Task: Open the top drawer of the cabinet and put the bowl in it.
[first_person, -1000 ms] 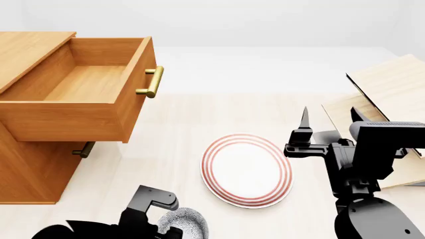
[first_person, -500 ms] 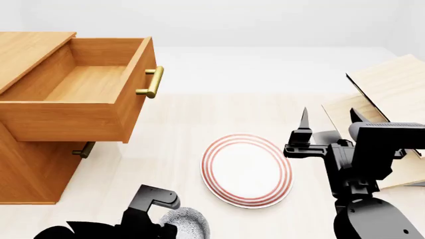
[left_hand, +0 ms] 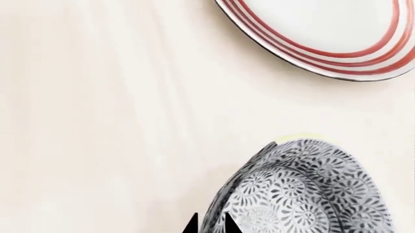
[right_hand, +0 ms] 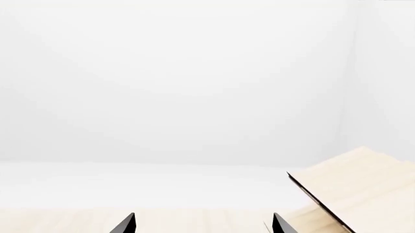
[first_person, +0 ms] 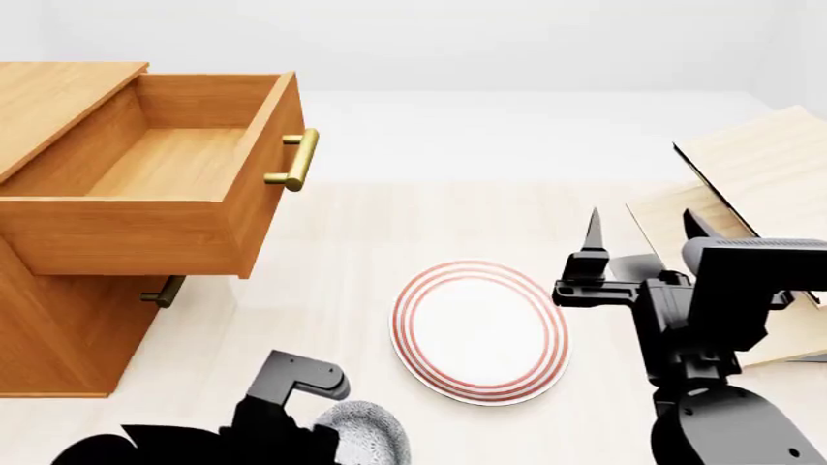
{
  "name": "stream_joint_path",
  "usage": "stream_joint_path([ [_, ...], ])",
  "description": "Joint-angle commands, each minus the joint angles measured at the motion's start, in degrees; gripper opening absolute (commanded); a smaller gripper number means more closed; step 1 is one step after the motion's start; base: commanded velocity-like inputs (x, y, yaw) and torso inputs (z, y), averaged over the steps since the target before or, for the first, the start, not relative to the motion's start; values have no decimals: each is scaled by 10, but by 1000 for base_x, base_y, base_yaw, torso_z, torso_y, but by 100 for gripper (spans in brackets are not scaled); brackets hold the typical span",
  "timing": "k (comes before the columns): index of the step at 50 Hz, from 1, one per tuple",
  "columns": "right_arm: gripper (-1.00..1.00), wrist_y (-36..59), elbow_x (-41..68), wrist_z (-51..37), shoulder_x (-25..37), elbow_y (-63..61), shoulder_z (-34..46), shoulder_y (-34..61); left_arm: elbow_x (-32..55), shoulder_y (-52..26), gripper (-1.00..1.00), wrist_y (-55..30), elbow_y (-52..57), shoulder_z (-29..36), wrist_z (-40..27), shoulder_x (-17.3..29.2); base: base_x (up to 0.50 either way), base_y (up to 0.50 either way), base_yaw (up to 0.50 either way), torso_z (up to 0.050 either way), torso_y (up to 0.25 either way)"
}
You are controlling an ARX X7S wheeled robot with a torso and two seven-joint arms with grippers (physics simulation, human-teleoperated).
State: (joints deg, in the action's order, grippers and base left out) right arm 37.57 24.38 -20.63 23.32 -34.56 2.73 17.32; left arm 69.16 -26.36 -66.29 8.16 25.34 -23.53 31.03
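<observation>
The top drawer [first_person: 168, 174] of the cabinet [first_person: 58, 320] stands pulled out at the far left, up and away from the left gripper [left_hand: 209, 224], whose fingertips are pinched together on the bowl [first_person: 366, 433] low in the head view. The plate [first_person: 481, 329] lies just right. The right gripper [right_hand: 203, 224], fingers apart, holds nothing.

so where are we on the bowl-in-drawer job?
Done: top drawer of the cabinet is pulled out, inside bare. In hand: left gripper pinches the bowl at its rim, near the plate. Left: carry it into the drawer. Right gripper is open, idle.
</observation>
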Motion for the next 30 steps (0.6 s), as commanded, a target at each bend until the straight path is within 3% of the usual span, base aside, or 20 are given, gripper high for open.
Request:
stream_joint_path([
  [1,100,6,6,-4,3,-12,-4,0,-1,-5,-100,-12,25,-11,-26,8,0,0,0,0,0],
  [30,100,2,11,-8,7,-14,-6,-3,66,-34,-100,-40,102,-36,-85,18,0,0,0,0,0],
])
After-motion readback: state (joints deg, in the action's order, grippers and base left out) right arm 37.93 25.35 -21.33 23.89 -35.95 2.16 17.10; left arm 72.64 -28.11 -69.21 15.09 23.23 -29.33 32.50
